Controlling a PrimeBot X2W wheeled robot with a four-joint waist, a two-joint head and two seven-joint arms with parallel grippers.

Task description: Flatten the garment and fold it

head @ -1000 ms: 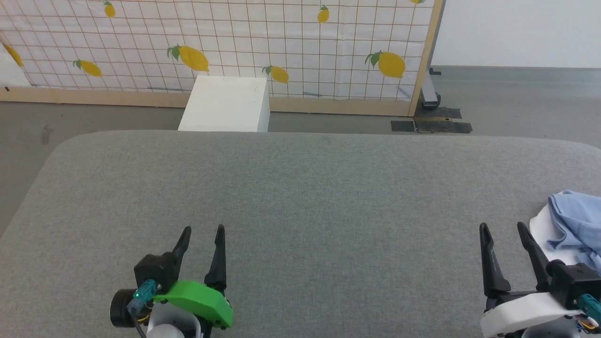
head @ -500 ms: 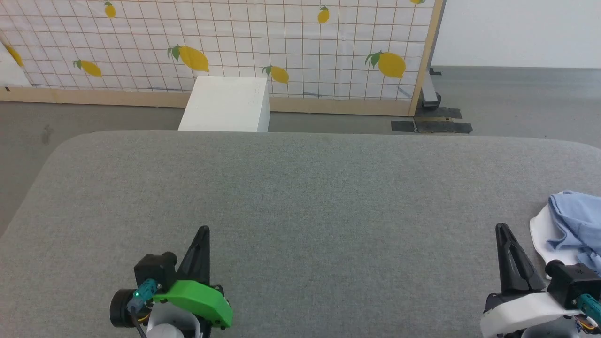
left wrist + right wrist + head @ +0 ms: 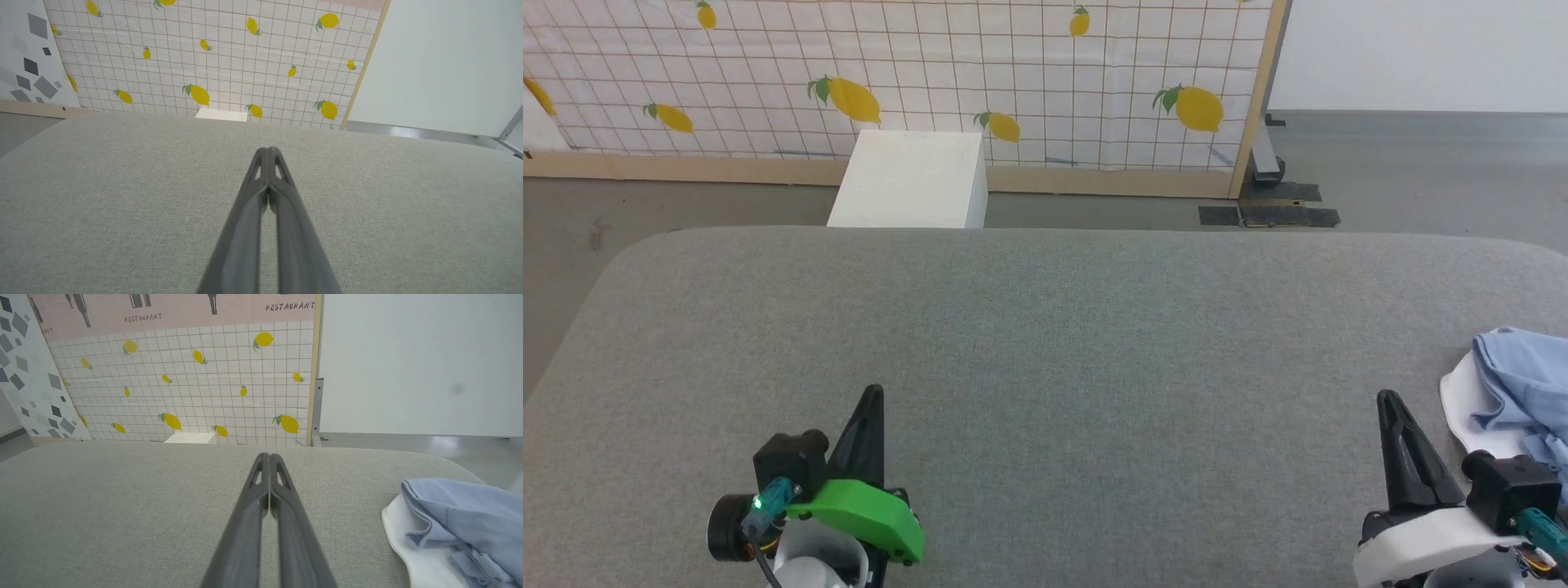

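Lying crumpled near right claw (image 3: 1387,400), garment (image 3: 1521,367)

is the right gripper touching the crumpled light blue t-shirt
Apart. In the right wrist view, bare grey fabric tabletop separates the right gripper from the crumpled light sky-blue T-shirt lying on a white cloth.

We count two grippers, namely the left gripper (image 3: 873,392) and the right gripper (image 3: 1386,397). We count one garment (image 3: 1523,367) (the sky-blue one) and one white cloth (image 3: 1460,400). We also find one grey padded table (image 3: 1045,327), one white box (image 3: 907,180) and one lemon-patterned screen (image 3: 1013,57).
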